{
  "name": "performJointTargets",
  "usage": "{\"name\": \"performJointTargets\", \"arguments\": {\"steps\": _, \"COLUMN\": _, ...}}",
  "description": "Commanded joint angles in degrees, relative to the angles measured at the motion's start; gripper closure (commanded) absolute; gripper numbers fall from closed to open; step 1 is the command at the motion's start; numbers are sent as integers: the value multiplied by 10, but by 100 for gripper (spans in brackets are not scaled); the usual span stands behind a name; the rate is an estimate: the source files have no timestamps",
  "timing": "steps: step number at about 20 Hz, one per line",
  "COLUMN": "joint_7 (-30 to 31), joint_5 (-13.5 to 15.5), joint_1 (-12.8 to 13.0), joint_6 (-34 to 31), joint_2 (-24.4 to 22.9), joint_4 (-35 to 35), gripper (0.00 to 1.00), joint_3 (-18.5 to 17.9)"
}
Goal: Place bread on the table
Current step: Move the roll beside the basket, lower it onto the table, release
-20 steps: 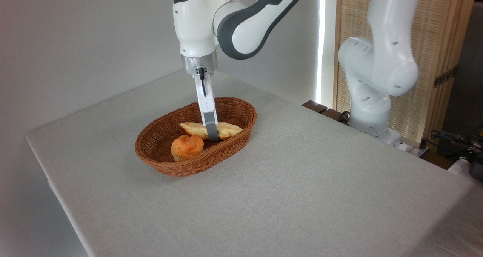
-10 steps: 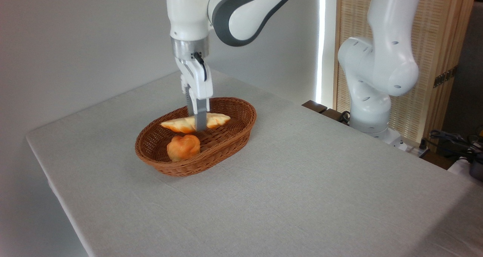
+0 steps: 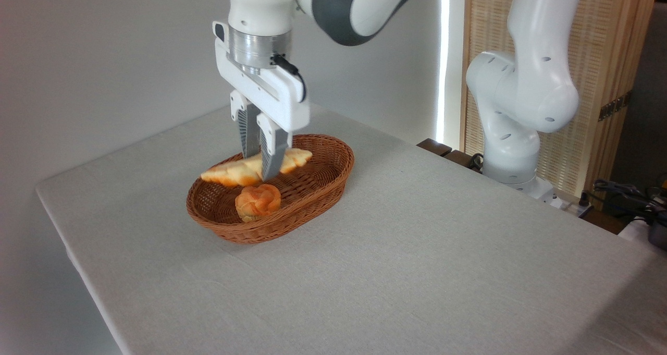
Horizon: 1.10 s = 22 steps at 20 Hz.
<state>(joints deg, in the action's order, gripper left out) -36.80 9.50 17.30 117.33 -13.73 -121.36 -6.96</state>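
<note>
In the middle left of the frame the gripper (image 3: 262,166) points straight down over the wicker basket (image 3: 318,188), and its two grey fingers (image 3: 272,149) are closed tight on the middle of the bread (image 3: 234,171). The bread is a long flat loaf, pale with golden patches. It hangs between the fingers above the inside of the basket, tilted, with its left end lower and reaching over the left rim of the basket, and its right end higher, toward the far rim. It does not seem to touch the bottom of the basket. Below it and slightly to the front, a small round orange bun (image 3: 257,201) lies on the basket floor, apart from the loaf. The basket stands on the table (image 3: 417,271), which is covered with a light grey cloth, in the left half of its surface. At the right of the frame stands the white base of the arm (image 3: 513,115), beside the table edge.
</note>
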Motion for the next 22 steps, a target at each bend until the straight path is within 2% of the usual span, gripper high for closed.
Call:
{"name": "performJointTargets", "arguments": {"steps": 1, "joint_7": 6, "joint_5": -57, "joint_1": 4, "joint_6": -14, "joint_2": 4, "joint_4": 9, "gripper": 40, "joint_3": -51}}
{"name": "performJointTargets", "arguments": {"steps": 2, "joint_7": 6, "joint_5": -73, "joint_1": 4, "joint_6": -15, "joint_2": 5, "joint_4": 8, "gripper": 37, "joint_3": -62}}
{"name": "performJointTargets", "arguments": {"steps": 3, "joint_7": 8, "joint_5": -89, "joint_1": 4, "joint_6": -16, "joint_2": 5, "joint_4": 9, "gripper": 30, "joint_3": -74}}
{"name": "performJointTargets", "arguments": {"steps": 5, "joint_7": 8, "joint_5": -103, "joint_1": 2, "joint_6": -33, "joint_2": -2, "joint_4": 10, "gripper": 0, "joint_3": -89}}
{"name": "performJointTargets", "arguments": {"steps": 10, "joint_7": -28, "joint_5": -113, "joint_1": 2, "joint_6": -121, "joint_2": -2, "joint_4": 63, "gripper": 0, "joint_3": -129}}
{"name": "performJointTargets", "arguments": {"steps": 15, "joint_7": -28, "joint_5": -111, "joint_1": 2, "joint_6": -124, "joint_2": -2, "joint_4": 83, "gripper": 0, "joint_3": -132}}
{"name": "performJointTargets", "arguments": {"steps": 20, "joint_7": -27, "joint_5": -96, "joint_1": 1, "joint_6": -206, "joint_2": 28, "joint_4": 183, "gripper": 0, "joint_3": -123}}
{"name": "performJointTargets", "arguments": {"steps": 21, "joint_7": -26, "joint_5": -88, "joint_1": -11, "joint_6": -219, "joint_2": 35, "joint_4": 197, "gripper": 0, "joint_3": -109}}
{"name": "performJointTargets", "arguments": {"steps": 22, "joint_7": -25, "joint_5": -82, "joint_1": -38, "joint_6": -225, "joint_2": 44, "joint_4": 207, "gripper": 0, "joint_3": -77}}
